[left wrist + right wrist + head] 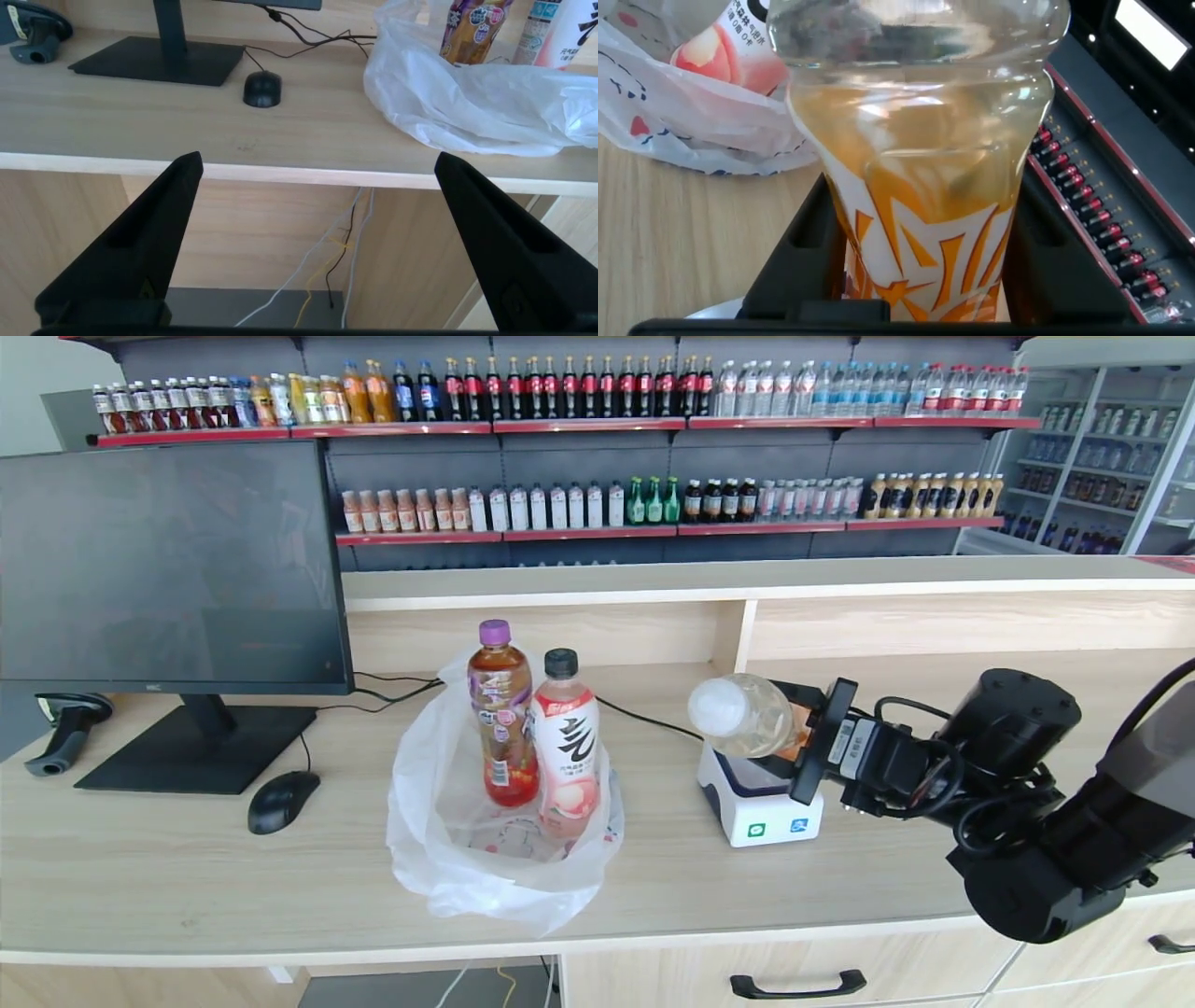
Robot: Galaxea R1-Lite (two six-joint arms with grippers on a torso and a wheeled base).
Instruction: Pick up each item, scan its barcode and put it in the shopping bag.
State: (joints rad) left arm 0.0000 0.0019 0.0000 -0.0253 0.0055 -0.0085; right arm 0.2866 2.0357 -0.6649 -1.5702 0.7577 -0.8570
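Two bottles, one purple-capped and one black-capped, stand upright in the shopping bag. It lies ahead and to the right of the left tool, which hangs wide open and empty before the table edge. The right tool is clamped around a clear bottle held sideways just above the scanner. The bottle's far end points toward the bag. Its smooth, part-filled plastic probably handles slippery and fairly heavy, so the labelled waist looks the safest hold.
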